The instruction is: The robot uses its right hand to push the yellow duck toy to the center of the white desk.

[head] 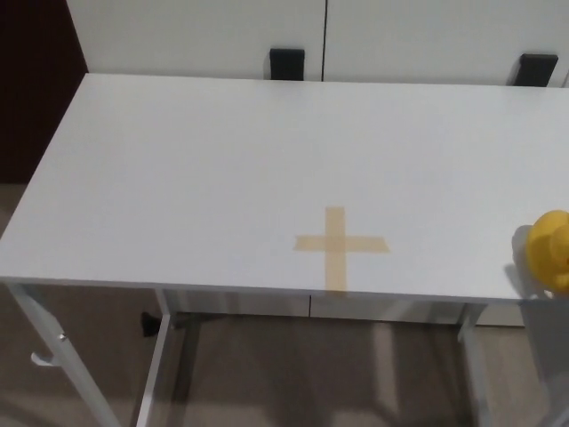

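A yellow duck toy (550, 251) sits at the right edge of the picture, near the front right of the white desk (222, 169), partly cut off by the frame. A tan tape cross (340, 245) marks the desk surface to the duck's left, near the front edge. Neither of my hands shows in the head view.
Two black brackets (287, 63) (537, 69) sit behind the desk's far edge against a white wall. The desk's metal legs (160, 365) and the floor show below the front edge. A dark panel stands at the far left.
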Tool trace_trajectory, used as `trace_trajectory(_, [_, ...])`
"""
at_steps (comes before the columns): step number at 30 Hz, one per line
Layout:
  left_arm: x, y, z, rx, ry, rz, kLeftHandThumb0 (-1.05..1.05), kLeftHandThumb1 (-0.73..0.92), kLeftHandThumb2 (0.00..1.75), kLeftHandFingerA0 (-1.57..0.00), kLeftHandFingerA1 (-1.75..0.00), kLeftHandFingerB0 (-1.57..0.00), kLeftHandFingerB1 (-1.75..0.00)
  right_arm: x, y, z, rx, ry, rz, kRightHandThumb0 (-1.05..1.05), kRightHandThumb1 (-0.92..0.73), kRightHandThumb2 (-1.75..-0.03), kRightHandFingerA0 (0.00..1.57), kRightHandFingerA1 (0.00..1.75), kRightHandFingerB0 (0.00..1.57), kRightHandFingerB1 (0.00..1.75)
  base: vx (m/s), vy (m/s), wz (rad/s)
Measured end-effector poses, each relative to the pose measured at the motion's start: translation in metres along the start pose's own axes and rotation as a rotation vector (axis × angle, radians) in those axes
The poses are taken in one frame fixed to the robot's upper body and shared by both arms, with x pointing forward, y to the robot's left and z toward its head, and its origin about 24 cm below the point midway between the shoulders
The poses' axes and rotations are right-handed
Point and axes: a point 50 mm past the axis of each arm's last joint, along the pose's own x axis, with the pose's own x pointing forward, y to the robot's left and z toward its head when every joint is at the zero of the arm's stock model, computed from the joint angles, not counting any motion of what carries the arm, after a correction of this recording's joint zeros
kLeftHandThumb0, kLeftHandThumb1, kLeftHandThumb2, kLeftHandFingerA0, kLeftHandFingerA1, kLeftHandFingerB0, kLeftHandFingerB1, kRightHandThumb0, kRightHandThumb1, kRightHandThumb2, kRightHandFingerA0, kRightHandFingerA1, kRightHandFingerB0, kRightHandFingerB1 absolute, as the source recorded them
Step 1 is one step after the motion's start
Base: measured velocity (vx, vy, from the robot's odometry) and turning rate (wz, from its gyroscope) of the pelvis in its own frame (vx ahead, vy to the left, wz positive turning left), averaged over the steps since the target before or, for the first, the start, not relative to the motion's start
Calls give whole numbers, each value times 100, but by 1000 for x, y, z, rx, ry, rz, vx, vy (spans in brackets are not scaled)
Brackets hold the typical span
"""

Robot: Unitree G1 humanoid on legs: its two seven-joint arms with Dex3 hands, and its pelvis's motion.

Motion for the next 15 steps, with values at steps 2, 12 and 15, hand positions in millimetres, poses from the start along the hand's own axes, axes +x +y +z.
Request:
trace_trajectory(2, [0, -1, 1, -1, -2, -2, 6, -47, 122, -149, -83, -129, -77, 0, 5, -3, -7, 13, 16, -85, -91, -79, 32, 43, 22, 37, 0, 0, 0])
trace_trajectory(12, [1, -11, 4, -6, -10, -24, 6, -40, 115, -147, -91, -125, -84, 3, 26, -7, -5, 38, 50, -80, -92, -76, 47, 45, 37, 41, 0, 0, 0])
trace_trajectory(15, [1, -12, 5, -7, -13, -28, 5, -52, 132, -142, -90, -132, -87, 4, 30, -5, 4, 33, 44, -82, -92, -77, 48, 47, 36, 42, 0, 0, 0])
